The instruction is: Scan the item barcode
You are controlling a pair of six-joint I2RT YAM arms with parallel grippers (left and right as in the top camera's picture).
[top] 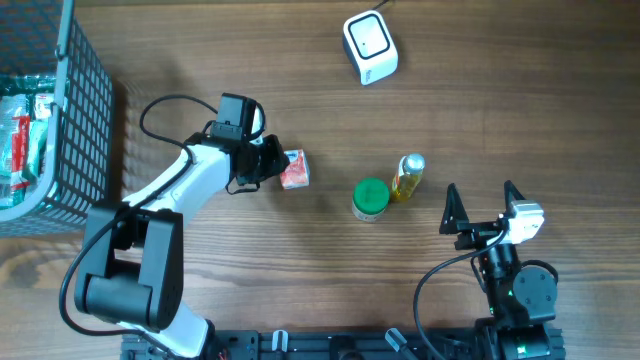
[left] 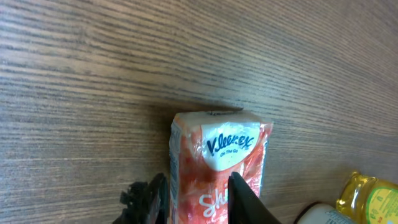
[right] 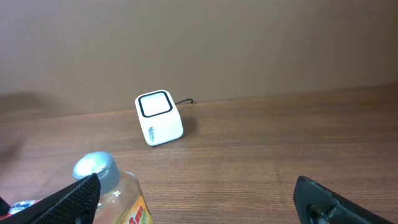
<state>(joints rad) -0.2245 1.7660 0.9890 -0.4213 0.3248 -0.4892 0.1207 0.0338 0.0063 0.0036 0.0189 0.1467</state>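
Note:
A red-and-white Kleenex tissue pack (top: pixel 296 169) is at the table's middle left. My left gripper (top: pixel 272 163) is closing over it. In the left wrist view the two black fingers are over the near end of the pack (left: pixel 219 155), with the gripper (left: pixel 198 200) at the bottom edge. No barcode shows on its visible faces. The white scanner (top: pixel 370 46) stands at the back centre, and the right wrist view shows the scanner (right: pixel 159 117) too. My right gripper (top: pixel 482 205) is open at the front right, holding nothing.
A green-lidded jar (top: pixel 371 198) and a yellow oil bottle (top: pixel 408 177) stand between the two arms. The bottle (right: pixel 115 193) is close to my right gripper's left finger. A wire basket (top: pixel 75 110) with packets in it fills the far left.

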